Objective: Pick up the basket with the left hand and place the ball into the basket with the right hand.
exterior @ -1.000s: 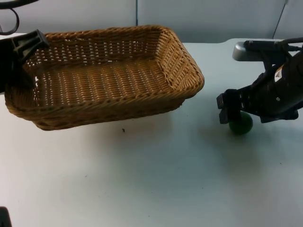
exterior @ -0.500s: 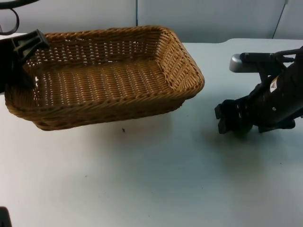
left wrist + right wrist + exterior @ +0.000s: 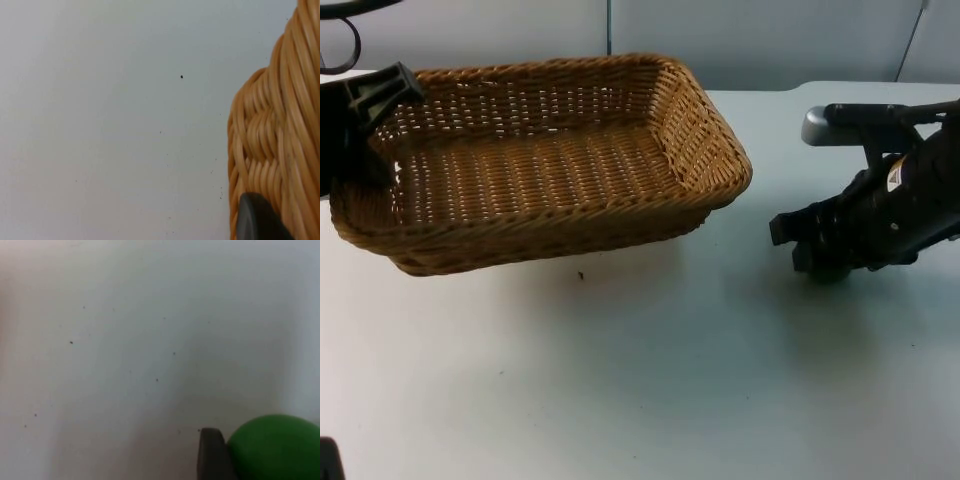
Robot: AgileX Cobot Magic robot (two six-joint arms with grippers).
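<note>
The wicker basket point(image 3: 535, 165) sits at the far left of the white bench point(image 3: 640, 380). Its near-left end appears slightly raised, with shadow beneath, though I cannot confirm it is fully clear of the surface. The left claw point(image 3: 365, 120) is at the basket's left rim. In the left wrist view one black fingertip point(image 3: 260, 220) lies against the woven rim point(image 3: 272, 125), so the claw is judged closed on the rim.

The right claw point(image 3: 810, 245) is low over the bench at the right, well apart from the basket. In the right wrist view the green ball point(image 3: 275, 445) touches one dark fingertip point(image 3: 212, 455). The opposite finger is out of sight, so I cannot tell whether the claw is closed on the ball or merely beside it.

Risks, as judged:
- A round ball touched on one side only may roll away across the smooth bench.
- A closure off the ball's middle may squeeze it out on lifting.
- The basket is held at one end only; it may tilt or slip at the rim, and a ball dropped into the unsupported end would add to that.

Hard to make out: in the top view the ball is hidden beneath the right claw. The left arm is cut off at the edge.
</note>
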